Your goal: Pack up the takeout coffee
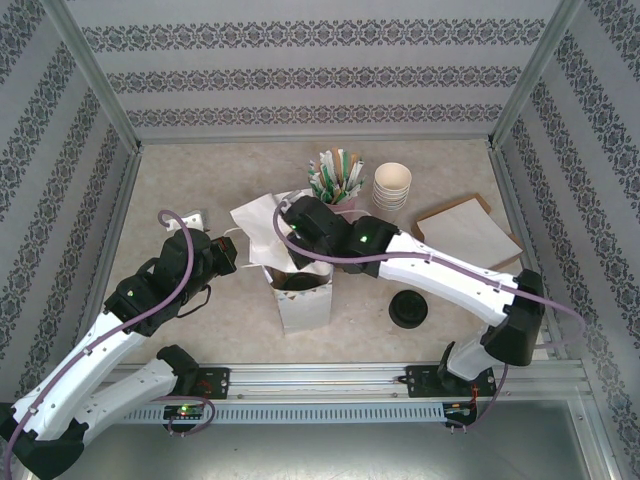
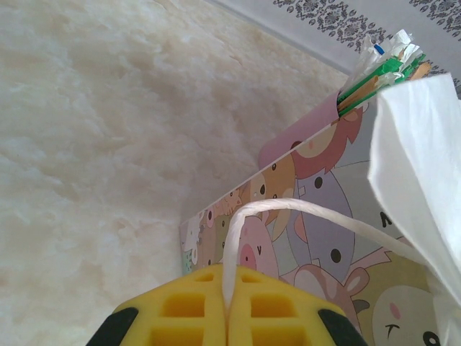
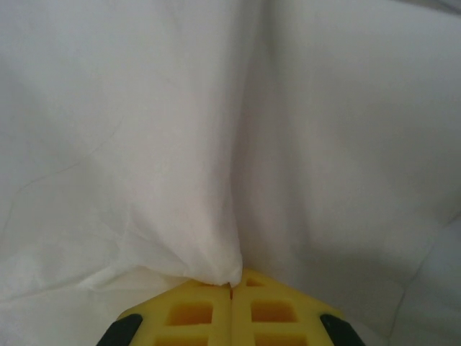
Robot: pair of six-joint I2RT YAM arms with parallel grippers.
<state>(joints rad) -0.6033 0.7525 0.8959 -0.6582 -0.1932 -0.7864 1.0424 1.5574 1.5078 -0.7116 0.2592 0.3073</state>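
Top external: black lid beside white bag, stacked cups beyond.

The left arm is reaching up from its base toward the left side of the paper bag. The left gripper is pinching the bag's cord handle, with its yellow fingers pressed together. The right arm is stretching in from the right of the bag, bending at the elbow, and the right gripper is clamping a fold of the bag's white paper at its far rim.
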